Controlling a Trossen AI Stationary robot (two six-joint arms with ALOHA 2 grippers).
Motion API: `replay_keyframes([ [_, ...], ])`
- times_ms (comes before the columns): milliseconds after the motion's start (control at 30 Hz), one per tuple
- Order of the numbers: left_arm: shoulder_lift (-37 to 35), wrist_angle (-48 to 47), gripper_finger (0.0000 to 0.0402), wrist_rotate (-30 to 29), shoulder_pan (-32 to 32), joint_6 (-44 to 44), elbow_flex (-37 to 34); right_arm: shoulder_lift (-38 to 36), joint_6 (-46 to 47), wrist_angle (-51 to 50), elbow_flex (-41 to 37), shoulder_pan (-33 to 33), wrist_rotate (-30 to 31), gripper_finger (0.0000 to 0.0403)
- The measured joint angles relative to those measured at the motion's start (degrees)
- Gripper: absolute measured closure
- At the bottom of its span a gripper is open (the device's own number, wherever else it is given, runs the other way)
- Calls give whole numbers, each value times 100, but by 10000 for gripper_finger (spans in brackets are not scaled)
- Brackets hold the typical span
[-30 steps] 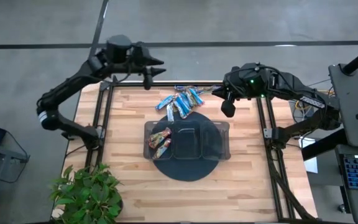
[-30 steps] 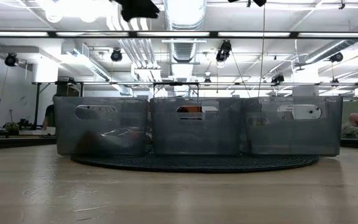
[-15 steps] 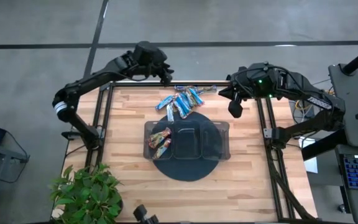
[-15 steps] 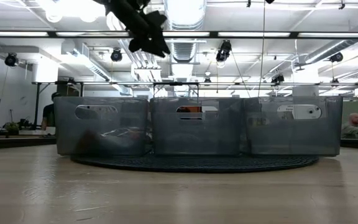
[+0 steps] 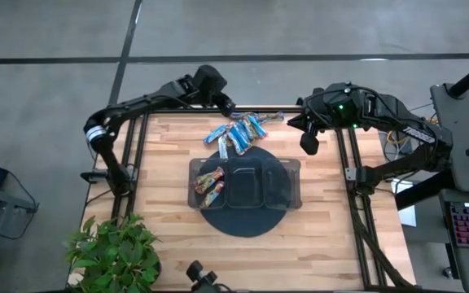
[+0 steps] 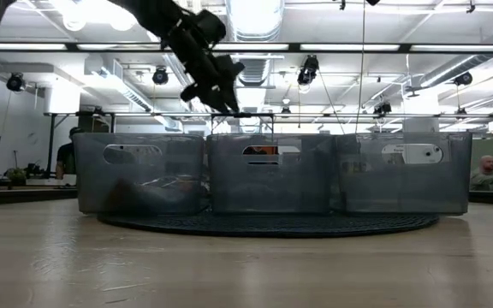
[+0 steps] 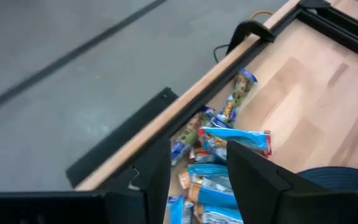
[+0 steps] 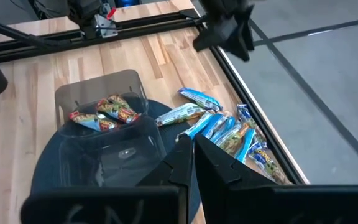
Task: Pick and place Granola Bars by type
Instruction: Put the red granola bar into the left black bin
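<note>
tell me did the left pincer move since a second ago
Yes. In the high view the left pincer has swung rightward along the table's far edge, from beyond that edge to just beside the pile of granola bars.

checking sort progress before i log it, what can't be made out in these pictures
- Low view: the smoky walls of the dark three-compartment plastic tray blur its contents; the loose pile behind is hidden.
- High view: the shiny foil-wrapped granola bars overlap, too small to count by colour.
- Left wrist view: the left hand is open, its fingers covering part of the pile.
- Right wrist view: the right hand hides the tray's near wall.
</note>
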Motion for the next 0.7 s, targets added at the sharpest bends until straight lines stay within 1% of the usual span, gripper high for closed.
replay_keyframes([
  [200, 458, 254, 264, 303, -2, -439, -7, 0, -64, -15, 0, 0, -2, 394],
  [333, 739, 458, 264, 581, -1, -849, -7, 0, -64, -211, 0, 0, -2, 394],
  [533, 1058, 910, 264, 1275, -4, -1536, -13, -11, -21, -348, 0, 0, -4, 394],
  [633, 1179, 914, 264, 1327, -4, -1920, -16, -33, -23, -350, 0, 0, -7, 394],
  [700, 1243, 892, 264, 1258, 3, -2086, -42, -54, -23, -354, 0, 0, -7, 394],
])
